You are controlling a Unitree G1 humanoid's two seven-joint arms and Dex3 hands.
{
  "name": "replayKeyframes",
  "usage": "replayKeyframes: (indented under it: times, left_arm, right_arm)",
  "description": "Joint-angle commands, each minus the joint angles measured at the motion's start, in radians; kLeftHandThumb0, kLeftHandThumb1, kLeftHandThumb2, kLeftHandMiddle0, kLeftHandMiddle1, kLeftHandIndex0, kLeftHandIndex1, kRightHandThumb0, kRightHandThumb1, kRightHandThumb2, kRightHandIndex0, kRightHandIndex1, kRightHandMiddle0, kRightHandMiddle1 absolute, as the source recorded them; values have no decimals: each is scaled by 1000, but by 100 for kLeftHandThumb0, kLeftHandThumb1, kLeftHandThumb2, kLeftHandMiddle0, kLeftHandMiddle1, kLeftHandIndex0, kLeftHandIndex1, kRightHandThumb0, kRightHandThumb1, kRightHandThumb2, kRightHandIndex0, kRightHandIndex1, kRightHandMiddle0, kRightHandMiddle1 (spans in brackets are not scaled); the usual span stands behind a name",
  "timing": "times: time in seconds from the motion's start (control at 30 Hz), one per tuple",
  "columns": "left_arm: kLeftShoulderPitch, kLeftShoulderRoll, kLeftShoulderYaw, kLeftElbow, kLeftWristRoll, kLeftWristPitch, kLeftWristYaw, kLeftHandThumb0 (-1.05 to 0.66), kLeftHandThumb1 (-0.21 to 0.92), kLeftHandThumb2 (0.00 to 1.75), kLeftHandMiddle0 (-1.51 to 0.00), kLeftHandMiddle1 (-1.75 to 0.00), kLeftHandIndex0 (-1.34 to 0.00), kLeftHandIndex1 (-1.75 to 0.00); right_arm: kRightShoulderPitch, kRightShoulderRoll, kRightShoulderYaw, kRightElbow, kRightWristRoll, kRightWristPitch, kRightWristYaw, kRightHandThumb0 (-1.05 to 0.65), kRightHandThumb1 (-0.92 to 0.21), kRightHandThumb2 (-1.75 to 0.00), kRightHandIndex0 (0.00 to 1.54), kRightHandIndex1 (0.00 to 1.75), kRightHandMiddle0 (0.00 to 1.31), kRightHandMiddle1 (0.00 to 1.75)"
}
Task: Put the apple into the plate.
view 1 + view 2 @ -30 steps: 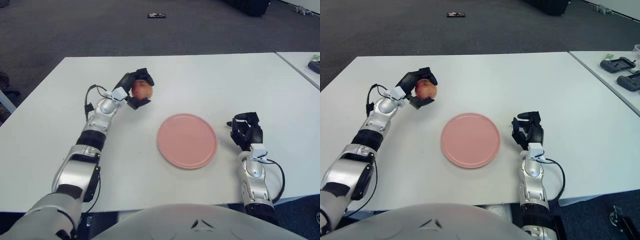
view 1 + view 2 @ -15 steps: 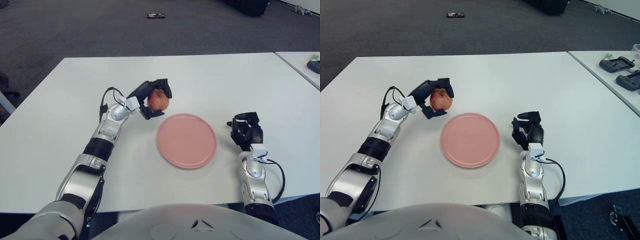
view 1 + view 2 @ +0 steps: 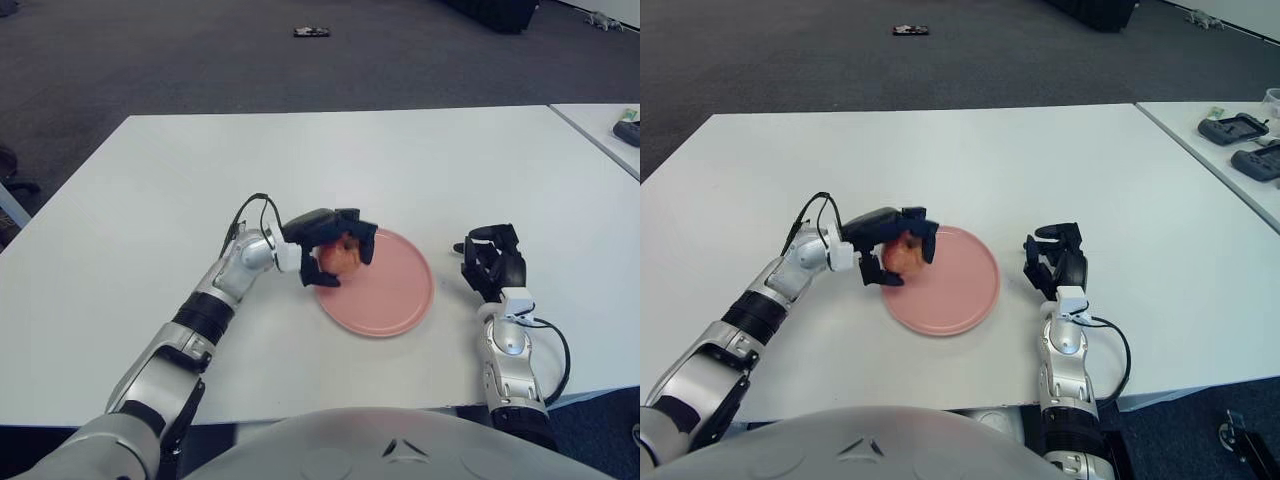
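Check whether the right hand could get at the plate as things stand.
Probably yes: the right hand shows just beside the plate, whose near side lies bare. The left hand holds the apple only over the far left edge.

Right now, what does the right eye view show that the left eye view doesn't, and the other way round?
Only the right eye view shows two dark devices fully on the neighbouring table. The left eye view catches just one's edge, and more floor at left. Both show the left robot hand holding the red apple over the round pink plate, the right robot hand idle beside it.
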Motion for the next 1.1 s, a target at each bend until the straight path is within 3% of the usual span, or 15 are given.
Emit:
replayKeyframes:
  times: [0.0, 0.27, 0.37, 0.57, 0.67, 0.77, 0.83, 0.87, 0.93, 1.07]
  left_arm:
    - [-54, 25, -35, 45, 136, -67, 77, -7, 30, 138, -118, -175, -96, -175]
    - [-122, 48, -100, 106, 439, -181, 348, -11, 32, 134, -122, -175, -93, -175]
    - [-101, 42, -149, 132, 579, -139, 517, -15, 35, 130, -123, -175, -91, -175]
    - [-112, 38, -231, 210, 722, -75, 770, -23, 41, 123, -124, -175, -89, -175]
    - [-140, 35, -275, 256, 765, -51, 867, -38, 37, 125, -121, -175, -68, -175]
    - [-169, 25, -319, 312, 796, -29, 952, -43, 39, 123, -117, -175, -59, -175]
    - [-182, 18, -338, 343, 789, -29, 974, -43, 43, 117, -108, -175, -54, -175]
    - [-188, 16, -346, 358, 782, -32, 980, -28, 39, 120, -91, -175, -54, -166]
    - [-198, 11, -358, 384, 762, -44, 981, -15, 36, 122, -76, -175, -53, -159]
    - [-213, 3, -369, 428, 711, -81, 967, -4, 39, 118, -59, -175, -47, -156]
  right_arm:
    - [-5, -2, -1, -10, -1, 11, -1, -34, -92, -53, 49, 117, 19, 175]
    - [-8, 0, -2, -5, 5, 1, 0, -34, -92, -53, 50, 117, 19, 175]
    - [-8, 1, -1, -3, 11, -8, 4, -34, -92, -53, 50, 117, 19, 175]
    - [-6, 0, 0, -5, 10, -7, 6, -34, -92, -53, 51, 118, 19, 175]
    - [-6, 1, 0, -6, 15, -11, 8, -34, -92, -53, 51, 118, 19, 175]
    - [-5, 3, 0, -10, 13, -7, 5, -34, -92, -53, 51, 118, 19, 175]
    - [-5, 4, -1, -9, 14, -10, 5, -34, -92, -53, 51, 118, 19, 175]
    - [-5, 4, -1, -8, 15, -12, 6, -34, -92, -53, 51, 118, 19, 175]
    - [-5, 4, -2, -5, 17, -18, 7, -34, -92, -53, 51, 118, 19, 175]
    - [-7, 3, -2, 2, 21, -29, 11, -34, -92, -53, 51, 118, 19, 175]
